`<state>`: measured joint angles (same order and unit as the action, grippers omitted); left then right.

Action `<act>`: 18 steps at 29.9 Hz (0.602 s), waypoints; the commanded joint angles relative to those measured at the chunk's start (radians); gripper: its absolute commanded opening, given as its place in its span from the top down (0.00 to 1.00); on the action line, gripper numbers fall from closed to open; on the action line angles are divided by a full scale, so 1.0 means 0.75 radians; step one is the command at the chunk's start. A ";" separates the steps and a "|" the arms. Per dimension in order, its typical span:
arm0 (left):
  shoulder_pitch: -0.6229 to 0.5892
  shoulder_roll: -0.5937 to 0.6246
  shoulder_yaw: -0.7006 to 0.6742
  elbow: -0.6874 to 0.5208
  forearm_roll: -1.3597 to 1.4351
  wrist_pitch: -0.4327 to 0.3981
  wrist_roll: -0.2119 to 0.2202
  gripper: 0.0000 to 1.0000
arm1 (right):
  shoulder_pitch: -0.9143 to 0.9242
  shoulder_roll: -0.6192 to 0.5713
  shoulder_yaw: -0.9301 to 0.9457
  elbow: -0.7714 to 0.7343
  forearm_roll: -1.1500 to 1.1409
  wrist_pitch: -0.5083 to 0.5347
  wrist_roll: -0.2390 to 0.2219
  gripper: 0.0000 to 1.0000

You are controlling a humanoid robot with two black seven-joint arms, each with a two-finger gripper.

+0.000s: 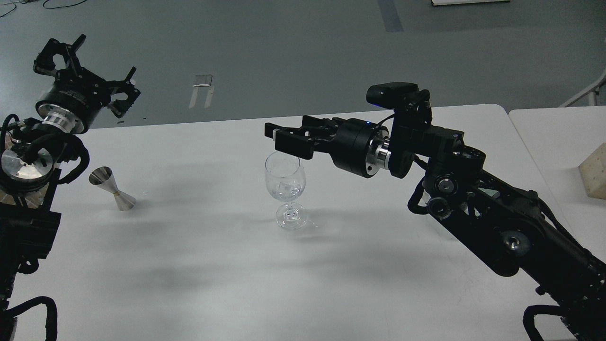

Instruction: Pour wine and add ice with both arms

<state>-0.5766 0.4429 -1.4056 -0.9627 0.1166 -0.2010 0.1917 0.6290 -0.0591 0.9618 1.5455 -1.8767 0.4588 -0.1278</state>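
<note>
Clear ice (285,188) lies in the glass (285,182), at 6 o'clock under the right gripper (277,136), its fingers narrowly parted; left gripper (85,61) spread wide, empty.

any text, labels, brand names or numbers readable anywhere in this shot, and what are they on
None can be read.
Wine glass: clear, no print or etching visible.
Steel jigger: no markings visible.
Left gripper and right gripper: black housings, no legible label; only a small blue light near the camera on the right arm.
Beige block at the right edge: plain.
White table: bare of writing.
</note>
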 commanded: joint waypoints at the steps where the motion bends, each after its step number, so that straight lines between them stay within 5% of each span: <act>1: 0.004 -0.001 0.003 -0.001 0.000 -0.002 -0.004 0.02 | -0.002 0.079 0.177 -0.036 0.105 -0.008 0.001 0.00; 11: 0.012 -0.014 0.009 -0.001 0.002 0.000 -0.006 0.02 | 0.002 0.079 0.458 -0.120 0.410 -0.168 0.009 0.00; 18: 0.020 -0.008 0.007 0.001 -0.004 -0.002 -0.002 0.02 | 0.014 0.079 0.724 -0.265 0.943 -0.248 0.009 0.00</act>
<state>-0.5637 0.4300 -1.3989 -0.9626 0.1181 -0.2016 0.1846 0.6328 0.0000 1.4422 1.3961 -1.3328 0.2817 -0.1200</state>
